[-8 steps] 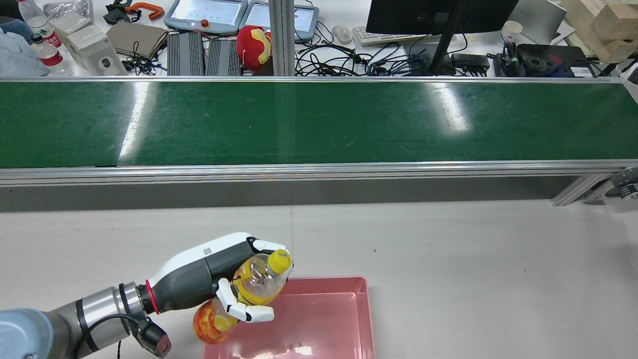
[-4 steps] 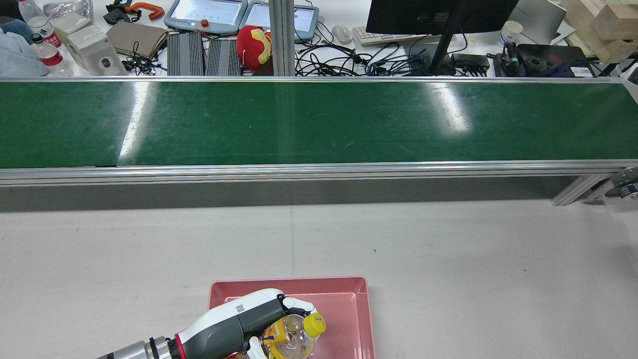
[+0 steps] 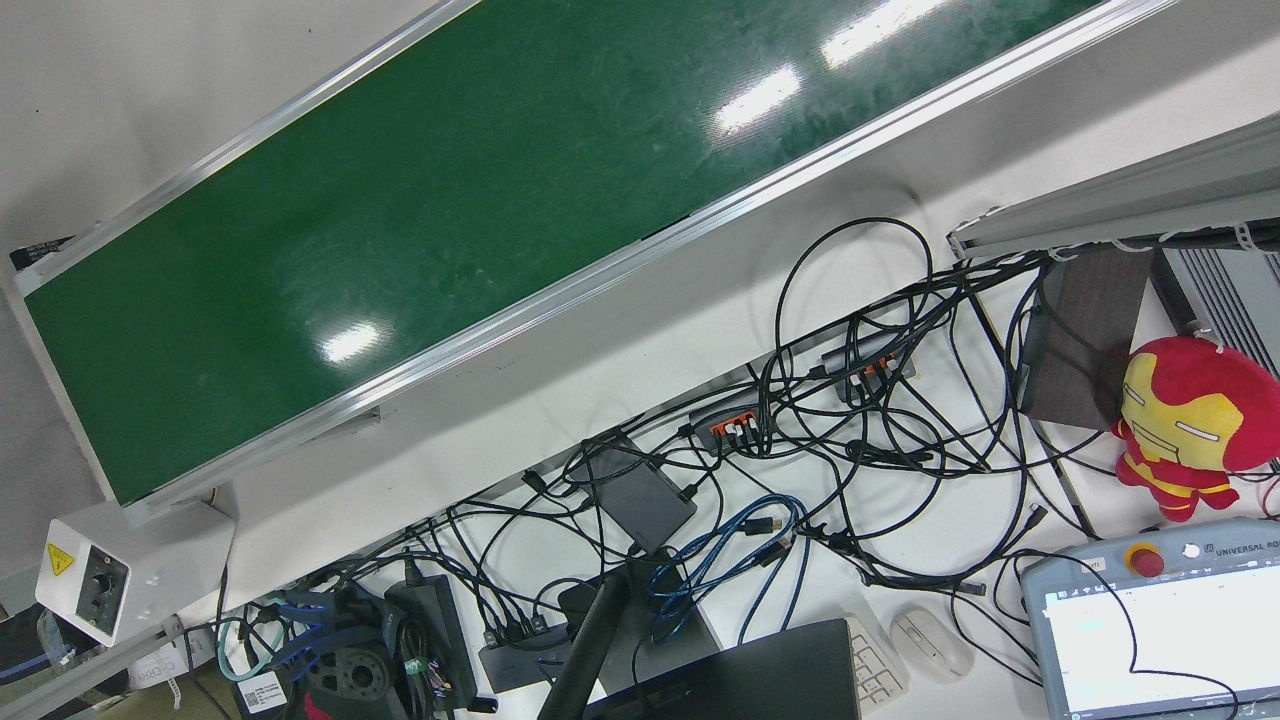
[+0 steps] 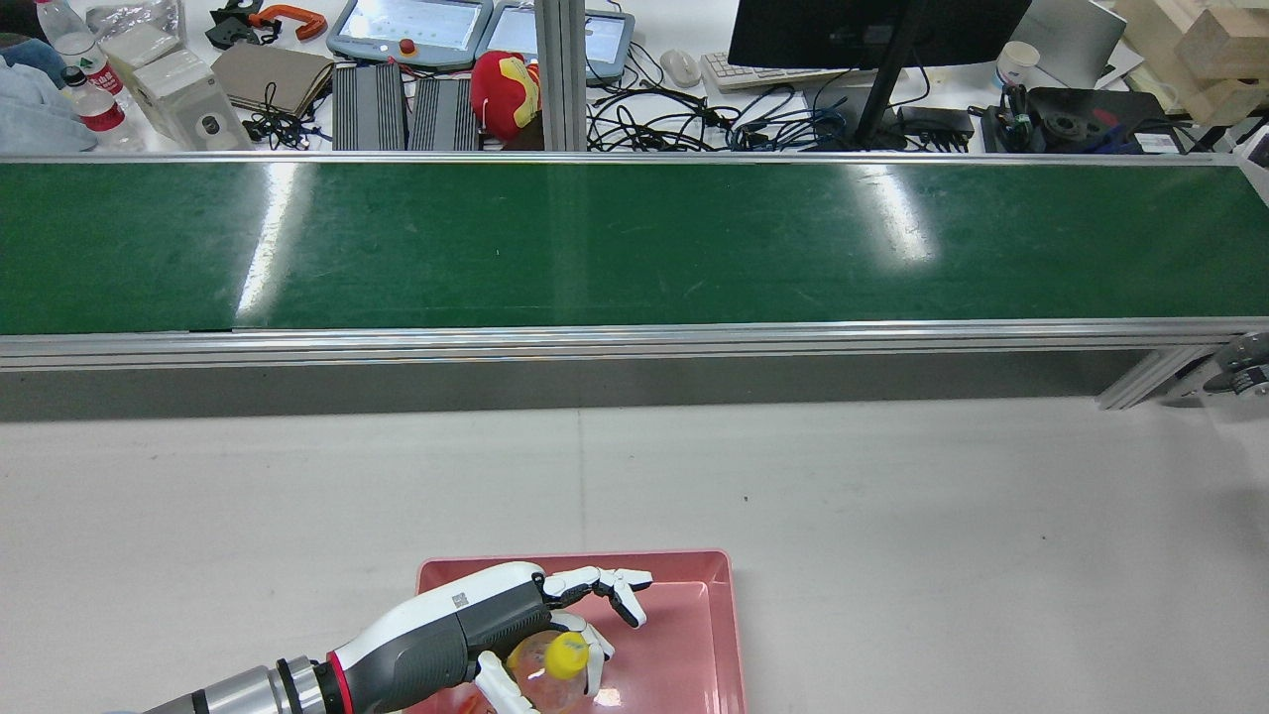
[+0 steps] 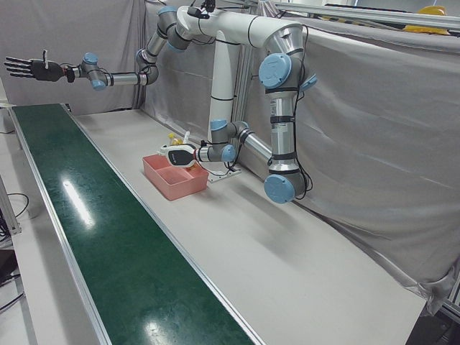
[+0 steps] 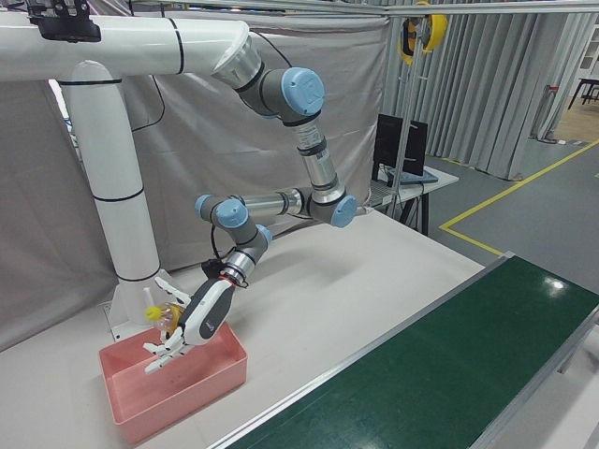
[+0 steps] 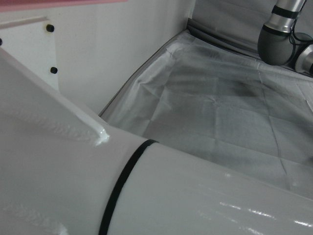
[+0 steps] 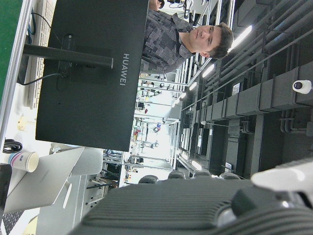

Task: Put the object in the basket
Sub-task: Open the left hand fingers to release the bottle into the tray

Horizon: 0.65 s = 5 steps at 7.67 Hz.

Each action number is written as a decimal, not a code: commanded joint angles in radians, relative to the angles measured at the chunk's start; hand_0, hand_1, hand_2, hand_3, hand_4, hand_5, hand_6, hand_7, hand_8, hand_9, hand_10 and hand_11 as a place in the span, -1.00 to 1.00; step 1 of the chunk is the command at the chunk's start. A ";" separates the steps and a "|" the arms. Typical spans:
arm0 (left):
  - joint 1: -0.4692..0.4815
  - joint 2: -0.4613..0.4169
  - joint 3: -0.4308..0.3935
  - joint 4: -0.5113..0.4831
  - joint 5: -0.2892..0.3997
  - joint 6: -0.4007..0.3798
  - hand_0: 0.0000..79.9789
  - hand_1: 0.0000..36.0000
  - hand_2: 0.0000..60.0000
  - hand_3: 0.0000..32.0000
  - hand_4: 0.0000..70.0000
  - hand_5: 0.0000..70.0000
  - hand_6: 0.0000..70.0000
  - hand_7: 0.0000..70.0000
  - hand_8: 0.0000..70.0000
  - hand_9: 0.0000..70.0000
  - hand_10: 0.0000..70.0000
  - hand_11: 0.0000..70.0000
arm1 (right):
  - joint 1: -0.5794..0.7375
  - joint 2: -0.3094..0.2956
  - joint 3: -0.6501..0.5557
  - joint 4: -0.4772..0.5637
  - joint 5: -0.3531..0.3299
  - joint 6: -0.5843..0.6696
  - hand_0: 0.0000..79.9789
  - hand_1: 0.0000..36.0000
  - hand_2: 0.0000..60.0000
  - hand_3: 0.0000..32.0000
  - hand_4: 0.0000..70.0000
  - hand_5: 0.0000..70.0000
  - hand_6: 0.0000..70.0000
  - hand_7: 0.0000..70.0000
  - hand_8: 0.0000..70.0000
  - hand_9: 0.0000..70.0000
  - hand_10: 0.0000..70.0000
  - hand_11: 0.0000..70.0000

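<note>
Over the pink basket (image 4: 694, 635): left hand (image 4: 516, 625), fingers spread, letting go; yellow-capped bottle (image 4: 550, 669) still between its fingers, above the basket. Right hand (image 5: 25, 68): raised, fingers spread, nothing held.

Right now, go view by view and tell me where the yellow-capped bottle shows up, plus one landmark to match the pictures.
Front view: not in it.
Rear view: bottle at bottom centre, between the left hand's fingers, over the pink basket.
Left-front view: only a yellow tip behind the basket.
Right-front view: bottle at lower left, above the basket.
Left hand view: not in it.
Right hand view: not in it.
Shared landmark: the pink basket.
</note>
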 commanded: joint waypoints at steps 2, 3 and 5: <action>-0.074 0.005 -0.101 0.118 0.004 -0.001 -0.93 -1.00 -1.00 -1.00 -1.00 -0.18 -1.00 -0.98 -0.78 -0.69 -0.67 -0.55 | 0.000 0.000 0.000 0.000 0.000 -0.001 -1.00 -1.00 -1.00 -1.00 -1.00 -1.00 -1.00 -1.00 -1.00 -1.00 -1.00 -1.00; -0.094 0.007 -0.115 0.119 0.006 0.001 -0.97 -1.00 -1.00 -1.00 -1.00 -0.33 -1.00 -1.00 -0.81 -0.73 -0.73 -0.63 | 0.000 0.000 0.000 0.000 0.000 -0.001 -1.00 -1.00 -1.00 -1.00 -1.00 -1.00 -1.00 -1.00 -1.00 -1.00 -1.00 -1.00; -0.158 0.057 -0.214 0.144 0.004 0.001 -1.00 -1.00 -1.00 -1.00 -1.00 -0.47 -1.00 -1.00 -0.85 -0.79 -0.87 -0.83 | 0.000 0.000 0.000 0.000 0.000 -0.001 -1.00 -1.00 -1.00 -1.00 -1.00 -1.00 -1.00 -1.00 -1.00 -1.00 -1.00 -1.00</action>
